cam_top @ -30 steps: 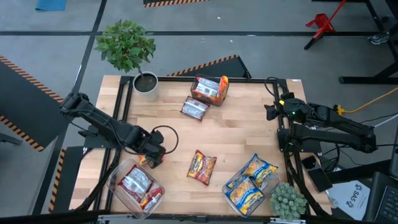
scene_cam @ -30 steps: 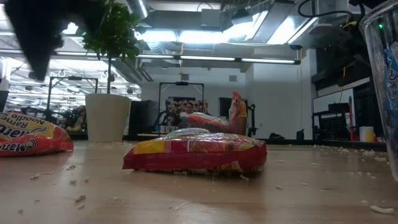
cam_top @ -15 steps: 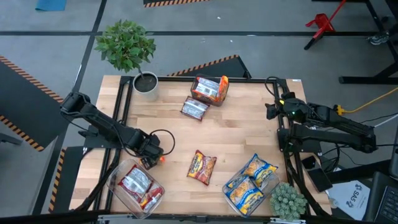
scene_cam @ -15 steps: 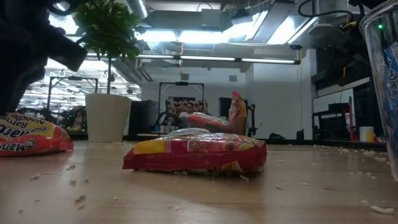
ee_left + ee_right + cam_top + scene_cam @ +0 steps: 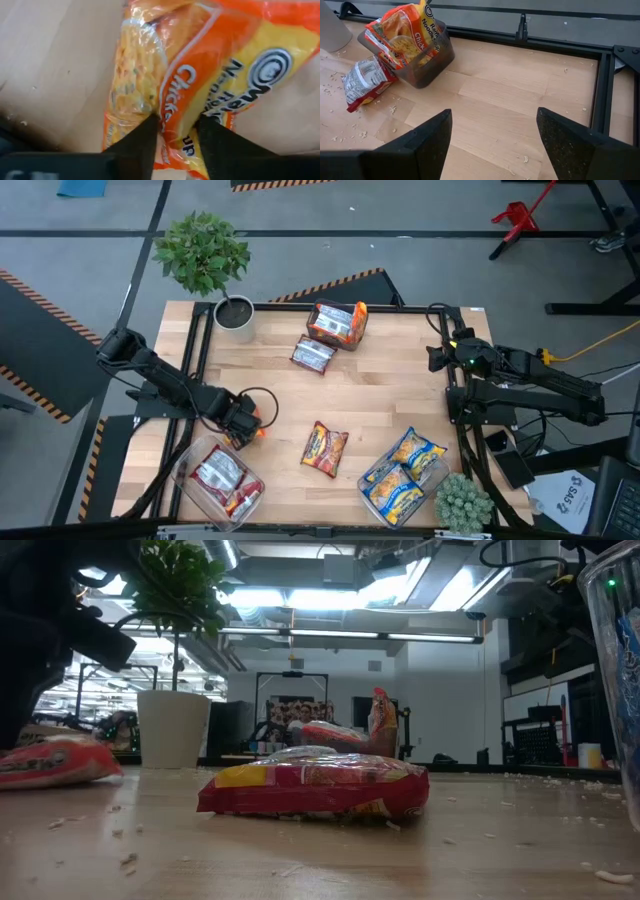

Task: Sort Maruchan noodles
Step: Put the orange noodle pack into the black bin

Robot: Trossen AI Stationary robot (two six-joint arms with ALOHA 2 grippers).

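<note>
My left gripper [image 5: 243,423] is low at the table's near left, closing on an orange Maruchan packet [image 5: 260,430], which also shows in the low view [image 5: 55,762] and the left wrist view [image 5: 200,60]. A red-and-yellow packet [image 5: 325,448] lies flat mid-table. A silver packet [image 5: 312,355] lies flat farther back. My right gripper [image 5: 437,358] waits open and empty at the table's right edge. My left gripper is closing on the orange packet between its two fingers [image 5: 145,137], on the printed face near one end [image 5: 175,117], where the film bunches up. The fingers come from above, almost straight down. The packet's underside rests on the table [image 5: 60,782].
A clear bin [image 5: 215,480] at the near left holds silver-and-red packets. A bin [image 5: 335,323] at the far middle holds orange packets. A bin [image 5: 400,480] at the near right holds blue-and-yellow packets. A potted plant [image 5: 235,315] stands far left and a small plant [image 5: 462,502] near right.
My left gripper has come down onto the orange packet and shifted a little toward the table's far-left. The packet has shifted under it and looks flatter and lower in the low view than a second ago.
</note>
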